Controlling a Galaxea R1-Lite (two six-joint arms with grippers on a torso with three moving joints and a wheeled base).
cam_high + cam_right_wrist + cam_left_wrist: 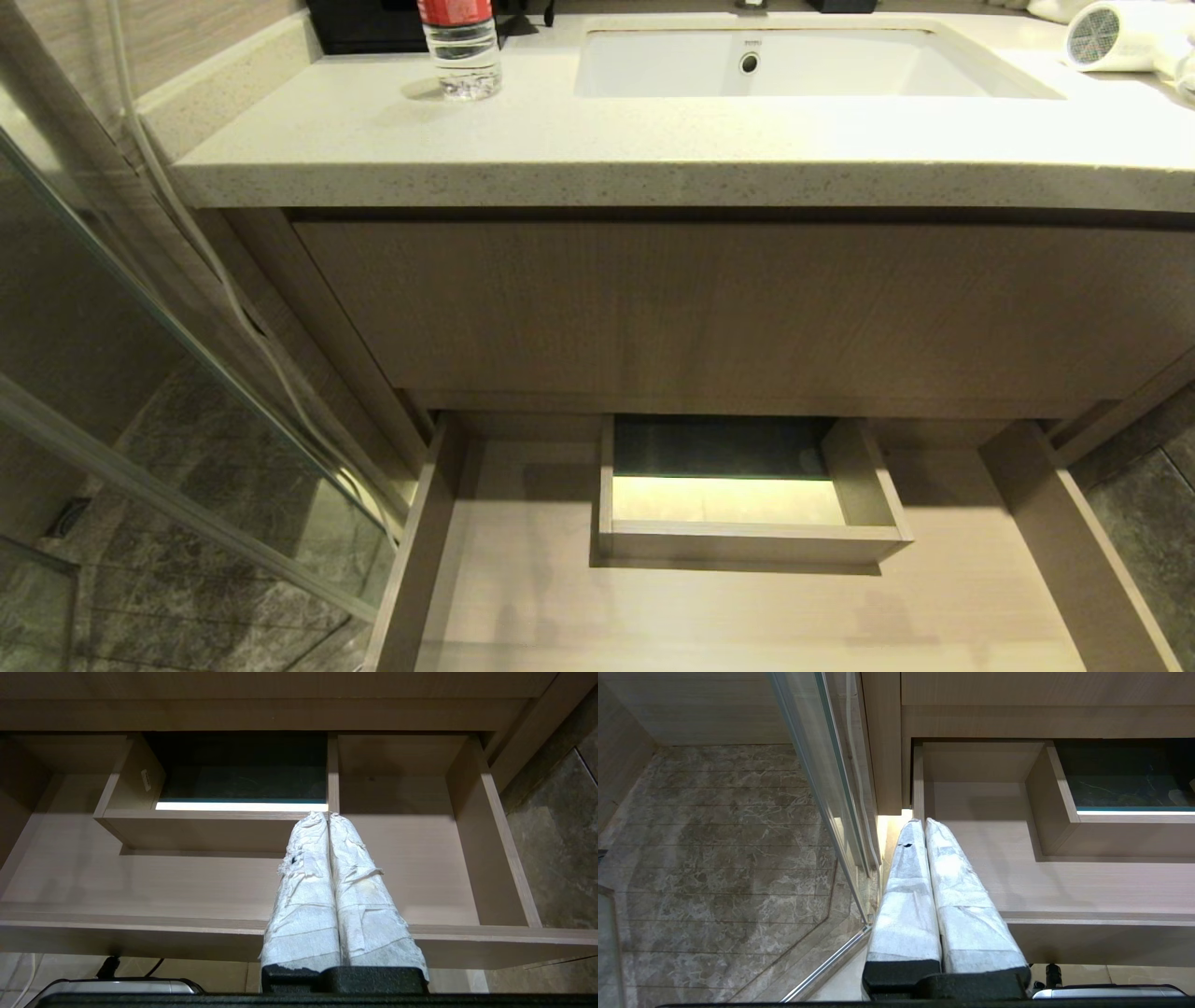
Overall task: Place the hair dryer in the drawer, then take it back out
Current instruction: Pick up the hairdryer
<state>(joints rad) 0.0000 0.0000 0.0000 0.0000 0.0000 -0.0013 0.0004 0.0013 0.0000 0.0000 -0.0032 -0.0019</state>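
the drawer is pulled all the way out under the vanity, and there's nothing lying on the part of its floor that shows. the boxed cutout sits in the middle toward the back, with dark floor tile visible down through it. the hair dryer isn't in there: it's up on the surface, at the far right corner just right of the sink, grey mesh grille facing left, lying on its side. only part of it fits in the head view, so i can't make out the cord.

neither arm shows in the head view. the left tool hangs low near the drawer's left end beside the glass shower panel, its white-wrapped fingers pressed together with nothing between them. the right tool is over the right half of the drawer, tips pointing at the cutout's corner, also pinched closed and carrying nothing.

water bottle with a red label stands on the surface left of the sink.
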